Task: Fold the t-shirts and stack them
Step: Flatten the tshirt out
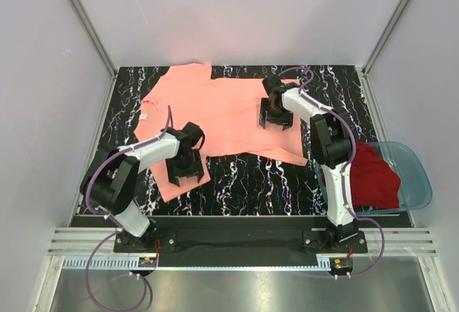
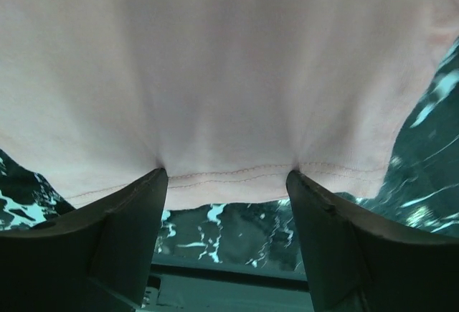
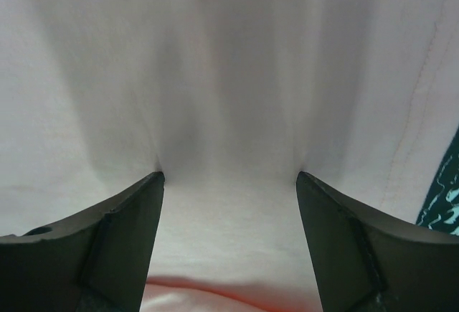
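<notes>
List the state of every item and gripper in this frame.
Salmon-pink cloth t-shirt: spread out, not yet folded.
Dark red cloth t-shirt: crumpled in the basin.
Translucent blue plastic basin: upright, holding the red shirt.
Left gripper: open, fingertips down on the pink shirt's hem.
Right gripper: open, fingertips down on the pink shirt.

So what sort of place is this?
Likely a robot test cell: a left arm and right arm bolted at a black marbled table, plain white walls around it, a salmon-pink t-shirt spread out.
</notes>
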Tool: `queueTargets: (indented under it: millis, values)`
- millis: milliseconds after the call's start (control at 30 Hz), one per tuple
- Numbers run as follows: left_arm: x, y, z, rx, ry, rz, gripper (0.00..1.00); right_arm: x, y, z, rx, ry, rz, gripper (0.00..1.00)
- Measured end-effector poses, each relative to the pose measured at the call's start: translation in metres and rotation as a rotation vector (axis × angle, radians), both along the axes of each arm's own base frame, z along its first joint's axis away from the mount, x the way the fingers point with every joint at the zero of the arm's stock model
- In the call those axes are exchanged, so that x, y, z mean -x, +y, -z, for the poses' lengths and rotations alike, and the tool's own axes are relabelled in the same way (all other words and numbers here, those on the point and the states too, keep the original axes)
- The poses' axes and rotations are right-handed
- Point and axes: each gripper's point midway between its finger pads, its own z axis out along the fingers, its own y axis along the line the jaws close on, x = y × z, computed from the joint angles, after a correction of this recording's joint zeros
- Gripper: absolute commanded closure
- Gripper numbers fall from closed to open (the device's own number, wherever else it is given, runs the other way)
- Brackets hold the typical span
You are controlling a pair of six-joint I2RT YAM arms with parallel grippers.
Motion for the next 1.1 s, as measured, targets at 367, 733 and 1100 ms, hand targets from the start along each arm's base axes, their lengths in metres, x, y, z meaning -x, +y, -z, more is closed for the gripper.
queueTargets:
  millis: [367, 733, 1100]
  values:
    - [0.091, 0.009, 0.002, 0.119, 0.117, -0.011, 0.29, -0.042, 0.006, 0.002, -0.002, -0.023, 0.016, 0.18]
    - [0.085, 0.008, -0.052, 0.154, 0.022, 0.033, 0.16, -0.026, -0.019, -0.006, 0.044, 0.016, -0.028, 0.13]
    - [-0.055, 0.016, -0.131, 0.194, -0.341, -0.021, 0.19, 0.02, -0.034, -0.095, 0.018, -0.079, -0.038, 0.15]
